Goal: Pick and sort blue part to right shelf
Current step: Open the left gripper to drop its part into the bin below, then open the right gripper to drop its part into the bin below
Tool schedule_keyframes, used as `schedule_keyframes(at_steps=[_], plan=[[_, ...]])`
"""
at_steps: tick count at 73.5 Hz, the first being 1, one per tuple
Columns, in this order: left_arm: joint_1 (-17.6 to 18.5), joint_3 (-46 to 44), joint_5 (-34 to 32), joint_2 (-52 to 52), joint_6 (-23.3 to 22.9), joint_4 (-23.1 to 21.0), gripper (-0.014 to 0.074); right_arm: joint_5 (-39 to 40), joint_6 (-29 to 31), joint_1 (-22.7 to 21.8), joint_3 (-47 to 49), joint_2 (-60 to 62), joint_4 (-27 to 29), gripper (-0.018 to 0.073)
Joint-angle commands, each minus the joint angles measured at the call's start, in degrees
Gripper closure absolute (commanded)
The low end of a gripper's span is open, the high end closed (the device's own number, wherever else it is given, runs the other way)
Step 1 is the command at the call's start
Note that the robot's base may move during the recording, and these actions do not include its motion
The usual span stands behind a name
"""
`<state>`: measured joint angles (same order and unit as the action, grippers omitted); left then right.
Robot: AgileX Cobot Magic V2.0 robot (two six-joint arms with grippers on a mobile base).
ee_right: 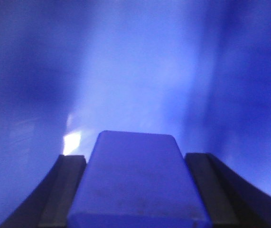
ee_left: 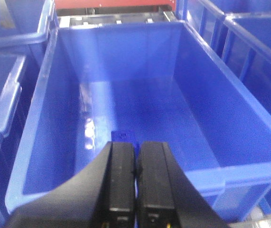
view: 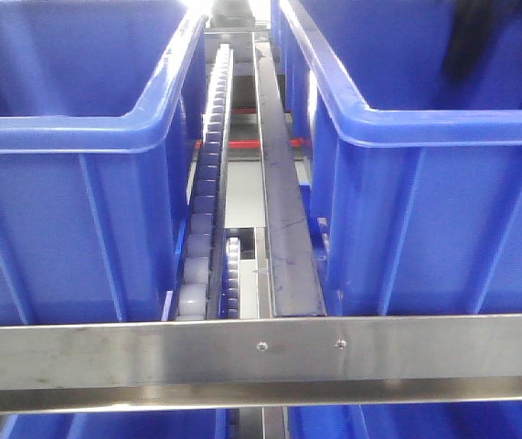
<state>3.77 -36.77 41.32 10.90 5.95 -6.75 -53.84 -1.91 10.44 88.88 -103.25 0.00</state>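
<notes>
right gripper (ee_right: 135, 190): your fingers pinch the blue part (ee_right: 137, 178) at lower centre, keeping it secure over blurred blue bin wall.
left gripper (ee_left: 136, 178): pressed together, empty, parked above blue bin (ee_left: 249, 173).
small blue piece (ee_left: 124, 136): on bin floor, just past fingertips.

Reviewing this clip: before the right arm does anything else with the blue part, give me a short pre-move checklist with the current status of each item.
1. Right gripper has the blue part between its fingers: ok, part sits squarely between both.
2. Part seated evenly, not tilted: ok in the right wrist view.
3. Right gripper is over the correct right-shelf bin: cannot tell; only blurred blue surface is seen.
4. Clearance below the part: cannot tell, background is out of focus.
5. Left gripper is shut and empty: ok, fingers closed together above the blue bin.
6. Arms clear of the front camera's bins: no, a dark arm part is visible over the right bin.
</notes>
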Motion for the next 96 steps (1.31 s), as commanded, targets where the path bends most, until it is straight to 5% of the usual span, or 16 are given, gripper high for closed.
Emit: schedule_keyframes(at_steps=[1, 15, 29, 48, 78, 86, 96], plan=[[-0.1, -1.5, -4.4, 0.7, -0.2, -0.3, 0.0471, -1.7, 0.1, -0.3, 7.5, -4.3, -1.7, 0.0343], [-0.1, -1.5, -4.7, 0.7, -0.2, -0.3, 0.0471, -11.5, 1.3, -0.3, 19.0, -15.3, -1.8, 0.0343], [-0.1, -1.5, -4.6, 0.7, -0.2, -0.3, 0.0471, -10.0, 1.3, -0.3, 21.1, -15.4, -2.0, 0.0328], [-0.1, -1.5, -4.6, 0.7, -0.2, -0.3, 0.0471, -9.7, 2.7, -0.3, 21.1, -13.2, -3.4, -0.0068], [-0.1, -1.5, -4.5, 0.7, -0.2, -0.3, 0.0471, -13.4, 2.7, -0.3, 20.8, -5.1, -3.4, -0.0024], [-0.1, -1.5, -4.5, 0.7, -0.2, -0.3, 0.0471, -14.0, 2.7, -0.3, 19.4, -1.8, -3.4, 0.0097], [-0.1, -1.5, -4.5, 0.7, -0.2, -0.3, 0.0471, -12.3, 2.7, -0.3, 12.4, 4.5, -3.5, 0.0354]])
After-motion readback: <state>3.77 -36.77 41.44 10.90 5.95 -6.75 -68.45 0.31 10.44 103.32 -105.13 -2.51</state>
